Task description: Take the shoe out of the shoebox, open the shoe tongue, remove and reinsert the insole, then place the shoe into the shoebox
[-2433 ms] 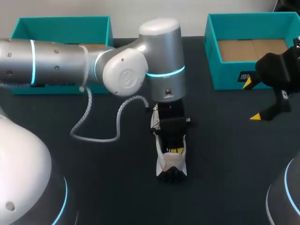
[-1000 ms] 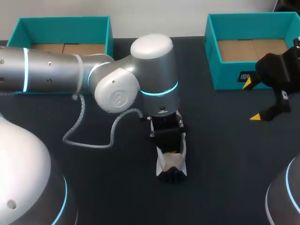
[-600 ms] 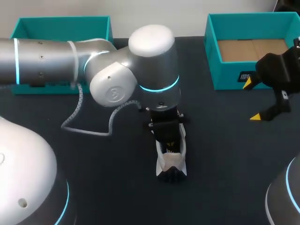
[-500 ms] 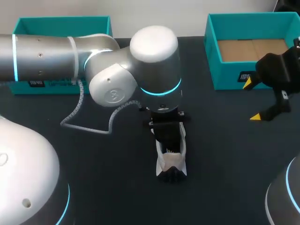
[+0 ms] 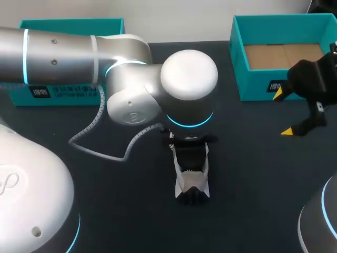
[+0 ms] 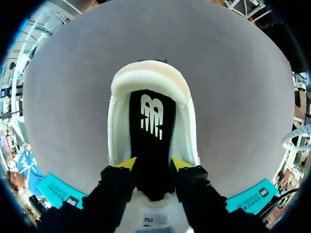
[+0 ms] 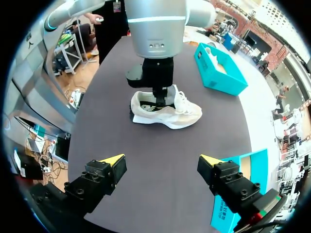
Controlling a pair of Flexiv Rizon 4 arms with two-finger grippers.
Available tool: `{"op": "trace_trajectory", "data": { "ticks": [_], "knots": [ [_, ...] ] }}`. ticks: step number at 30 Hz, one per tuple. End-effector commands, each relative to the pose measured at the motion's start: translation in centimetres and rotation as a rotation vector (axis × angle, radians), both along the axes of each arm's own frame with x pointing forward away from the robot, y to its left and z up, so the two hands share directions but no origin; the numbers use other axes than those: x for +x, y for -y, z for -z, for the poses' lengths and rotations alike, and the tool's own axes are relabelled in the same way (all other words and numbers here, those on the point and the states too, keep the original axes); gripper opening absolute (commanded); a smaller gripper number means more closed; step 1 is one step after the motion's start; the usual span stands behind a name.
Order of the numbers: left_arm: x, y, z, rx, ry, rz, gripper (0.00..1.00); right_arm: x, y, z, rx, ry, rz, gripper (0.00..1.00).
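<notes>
Clamping the black insole [image 6: 151, 121] from both sides, our left pincer [image 6: 154, 164] stands inside the white shoe [image 6: 146, 77], with the heel end ahead of its fingertips. The shoe rests on its sole on the dark table [image 5: 253, 184], outside both boxes. Our right pincer [image 7: 162, 160] hangs with its fingers wide apart and nothing between them, the shoe well ahead of it. Just beside it, a teal shoebox [image 5: 237, 58] shows only its brown cardboard floor. The other shoebox [image 5: 68, 25] lies well apart on the left pincer's side, its inside mostly hidden. The shoe sits well apart from both boxes and the table's edges.
</notes>
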State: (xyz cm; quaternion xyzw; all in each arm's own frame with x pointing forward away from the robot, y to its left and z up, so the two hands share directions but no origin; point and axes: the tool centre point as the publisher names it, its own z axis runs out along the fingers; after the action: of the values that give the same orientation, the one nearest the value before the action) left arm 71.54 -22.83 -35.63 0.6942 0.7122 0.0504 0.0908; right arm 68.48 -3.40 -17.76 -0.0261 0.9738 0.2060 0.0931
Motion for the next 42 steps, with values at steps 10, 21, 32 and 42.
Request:
{"op": "trace_trajectory", "data": {
  "ticks": [10,21,32,42],
  "knots": [
    [0.0,-0.5,0.4,0.008,-0.007,0.050,1.00,0.2,-0.1,0.1,-0.003,-0.003,-0.001,1.00],
    [0.0,-1.5,-1.2,0.012,0.001,0.071,1.00,0.2,-0.1,0.1,-0.003,-0.003,-0.001,1.00],
    [2.0,-1.0,-3.0,-0.010,0.005,0.047,1.00,0.2,-0.1,0.1,-0.003,-0.003,-0.001,1.00],
    [3.8,-0.5,-5.4,-0.047,0.011,0.033,1.00,0.2,-0.1,0.1,-0.003,-0.003,-0.001,1.00]
  ]
}}
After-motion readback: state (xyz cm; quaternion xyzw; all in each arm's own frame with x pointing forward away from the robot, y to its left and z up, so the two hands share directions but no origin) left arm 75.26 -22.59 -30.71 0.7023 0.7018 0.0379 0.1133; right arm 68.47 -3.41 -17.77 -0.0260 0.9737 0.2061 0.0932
